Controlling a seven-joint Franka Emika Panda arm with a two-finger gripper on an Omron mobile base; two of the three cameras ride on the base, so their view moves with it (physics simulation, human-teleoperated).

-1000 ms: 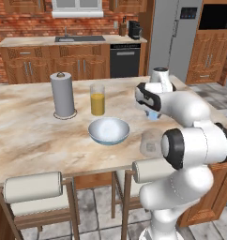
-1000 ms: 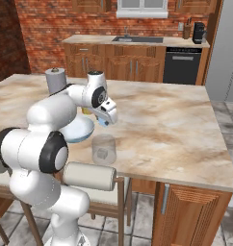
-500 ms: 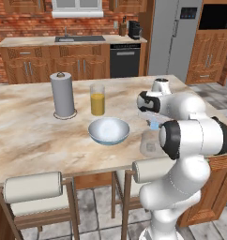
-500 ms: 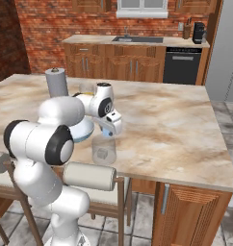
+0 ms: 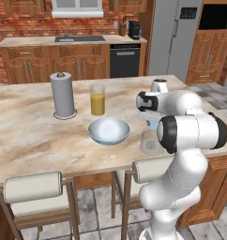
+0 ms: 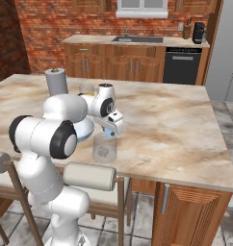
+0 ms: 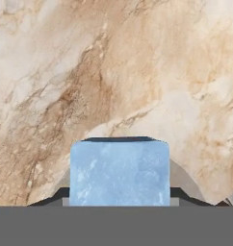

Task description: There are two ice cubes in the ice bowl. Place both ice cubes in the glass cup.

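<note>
Polished veined marble counter [image 5: 31,136], clear glass cup [image 6: 104,149], frosty translucent light blue ice cube [image 7: 119,173], glassy ice bowl [image 5: 109,131]

– What sits on the counter [image 5: 31,136]?
– Paper towel holder [image 5: 63,94] to the left, juice glass [image 5: 97,99] just beside it on its right. The ice bowl [image 5: 109,131] lies in front of the juice glass.
– And the glass cup [image 6: 104,147]?
– Right of the bowl, near the front edge, one ice cube [image 6: 104,152] in it. The other ice cube [image 7: 119,172] is between the jaws, just above the cup.
</note>
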